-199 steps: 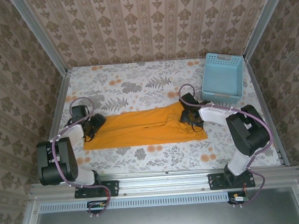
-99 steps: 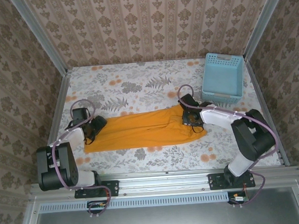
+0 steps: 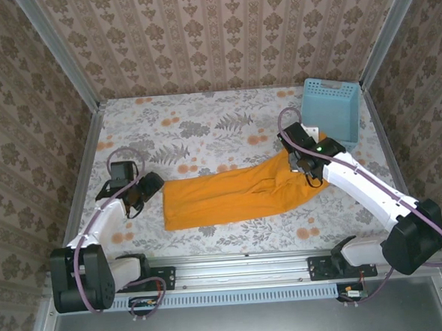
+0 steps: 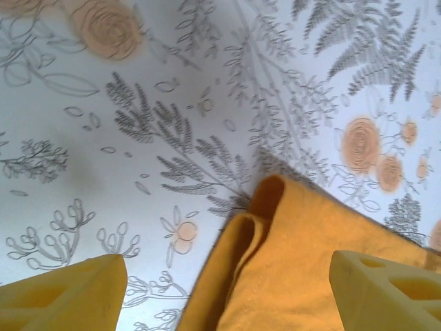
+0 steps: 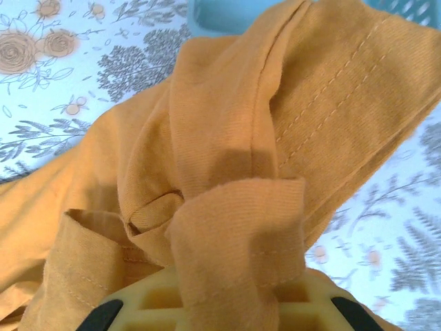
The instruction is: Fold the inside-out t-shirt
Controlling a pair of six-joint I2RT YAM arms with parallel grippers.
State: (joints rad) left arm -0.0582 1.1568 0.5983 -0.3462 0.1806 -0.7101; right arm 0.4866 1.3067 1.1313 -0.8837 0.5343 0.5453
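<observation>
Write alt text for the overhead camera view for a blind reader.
An orange-yellow t-shirt lies stretched across a floral table, its right end pinched by the right arm, jaws shut, near a light blue basket. The left arm reaches to the shirt's left end, jaws open.

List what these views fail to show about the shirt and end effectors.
- Right wrist: bunched t-shirt covers the right end effector; grip depth hidden.
- Left wrist: bottom edge cuts off the t-shirt and left end effector.
- Top: right arm and cloth hide the basket's near corner.
</observation>
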